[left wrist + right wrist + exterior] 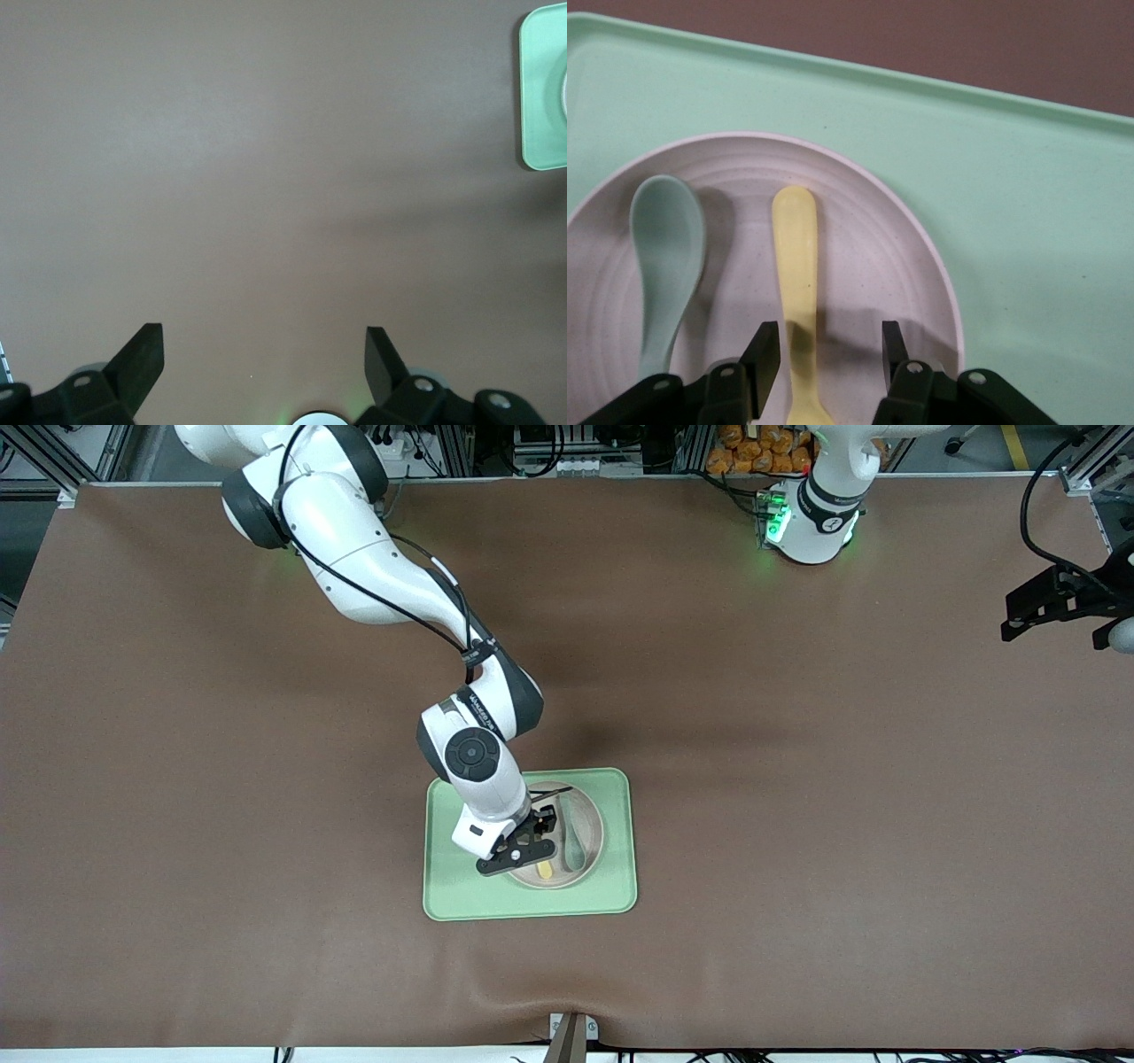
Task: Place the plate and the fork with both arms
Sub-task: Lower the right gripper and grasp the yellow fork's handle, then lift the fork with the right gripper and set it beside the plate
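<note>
The pale beige-pink plate [592, 815] [868, 230] rests on the light green tray [620, 890] [1028, 221]. On the plate lies the pale yellow fork [546, 871] [796, 257], beside a grey-green spoon [574, 841] [669, 257]. My right gripper [532, 847] [831, 341] hangs low over the plate with its jaws open. One finger stands on each side of the fork's handle, with a gap on both sides. The fork's tines are hidden under the gripper. My left gripper [1014, 615] [264, 341] waits open and empty over bare table at the left arm's end.
The brown table cover [797, 779] spreads wide around the tray. In the left wrist view, one end of the tray [540, 88] shows. The left arm's base [811, 522] stands at the table's edge farthest from the front camera.
</note>
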Controlling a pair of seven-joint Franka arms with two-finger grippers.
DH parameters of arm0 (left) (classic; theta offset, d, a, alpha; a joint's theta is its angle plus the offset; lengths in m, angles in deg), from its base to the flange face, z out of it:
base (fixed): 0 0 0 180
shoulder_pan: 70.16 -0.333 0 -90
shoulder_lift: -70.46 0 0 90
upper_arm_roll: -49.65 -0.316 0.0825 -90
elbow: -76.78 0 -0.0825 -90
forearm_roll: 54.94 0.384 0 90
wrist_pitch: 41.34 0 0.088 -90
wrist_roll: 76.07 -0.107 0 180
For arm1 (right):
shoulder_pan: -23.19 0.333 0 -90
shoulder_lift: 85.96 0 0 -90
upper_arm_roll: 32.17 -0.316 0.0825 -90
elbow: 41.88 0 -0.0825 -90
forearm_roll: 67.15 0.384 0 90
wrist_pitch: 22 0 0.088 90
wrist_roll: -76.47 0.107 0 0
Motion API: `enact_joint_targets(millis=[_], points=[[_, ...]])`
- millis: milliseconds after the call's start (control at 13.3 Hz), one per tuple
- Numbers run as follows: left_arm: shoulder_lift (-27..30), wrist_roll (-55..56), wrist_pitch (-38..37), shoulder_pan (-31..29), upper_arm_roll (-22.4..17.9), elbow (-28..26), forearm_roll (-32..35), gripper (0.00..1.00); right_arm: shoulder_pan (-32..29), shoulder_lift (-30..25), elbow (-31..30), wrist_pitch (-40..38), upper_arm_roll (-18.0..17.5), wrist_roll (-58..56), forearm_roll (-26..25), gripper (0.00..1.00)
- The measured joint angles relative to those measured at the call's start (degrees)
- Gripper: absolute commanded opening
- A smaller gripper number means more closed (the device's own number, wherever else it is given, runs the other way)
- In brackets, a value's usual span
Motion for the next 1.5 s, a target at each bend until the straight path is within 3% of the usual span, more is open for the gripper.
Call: enact_joint_targets(millis=[150, 225, 300, 826, 1202, 1502], points=[[0.0, 0.0, 0.0, -0.9, 0.0, -0.1, 0.0, 1.00, 0.8, 0.5, 0.0, 0.2, 0.0, 0.1, -1.6, 0.35], [0.0, 0.0, 0.0, -1.0, 0.0, -0.1, 0.0, 1.00, 1.0, 0.7, 0.0, 0.2, 0.0, 0.3, -2.5, 0.21], [0.0, 0.0, 0.0, -1.0, 0.0, -0.2, 0.0, 1.00, 1.1, 0.7, 0.0, 0.2, 0.0, 0.4, -3.2, 0.00], [0.0, 0.0, 0.0, -1.0, 0.0, -0.6, 0.0, 1.00, 1.1, 0.7, 0.6, -0.6, 0.3, 1.9, -4.0, 0.00], [0.0, 0.0, 0.0, -1.6, 0.0, -0.6, 0.0, 1.00, 0.5, -0.2, 4.0, -7.5, 0.4, 3.1, -1.5, 0.00], [0.0, -0.2, 0.0, -2.8, 0.0, -0.7, 0.0, 1.00, -3.4, -3.3, 5.1, -11.9, 0.4, 3.0, 0.2, 0.00]])
